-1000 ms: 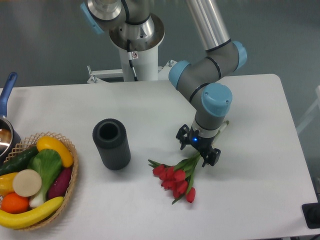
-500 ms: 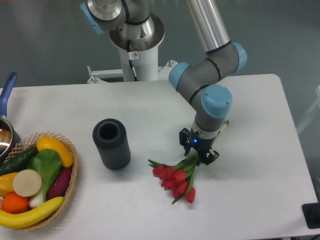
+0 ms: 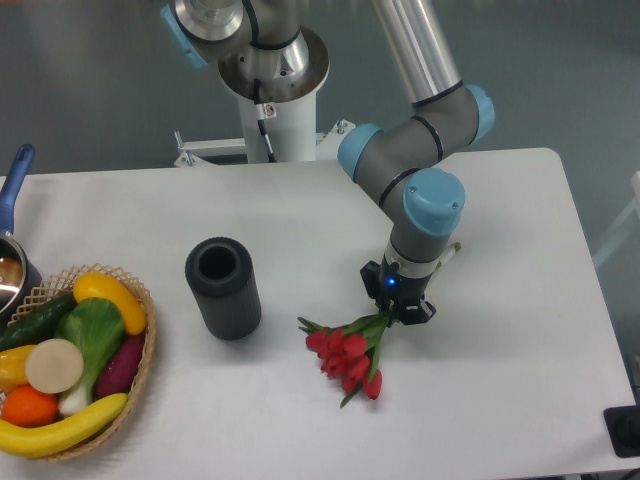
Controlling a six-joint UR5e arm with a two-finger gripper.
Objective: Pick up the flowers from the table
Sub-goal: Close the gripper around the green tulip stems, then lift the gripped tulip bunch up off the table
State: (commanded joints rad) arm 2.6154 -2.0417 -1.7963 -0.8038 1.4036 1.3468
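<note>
We see gripper squeezed tight on flowers' stems; red buds lie below-left on bench.

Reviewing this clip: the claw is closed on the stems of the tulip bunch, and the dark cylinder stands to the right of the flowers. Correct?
Not quite. The camera view shows the dark cylinder standing to the left of the flowers, between them and the basket. The rest holds: the claw is closed on the stems.

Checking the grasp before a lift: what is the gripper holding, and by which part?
The gripper has its jaws shut on the flowers, gripping the green stems just above the red buds.
</note>
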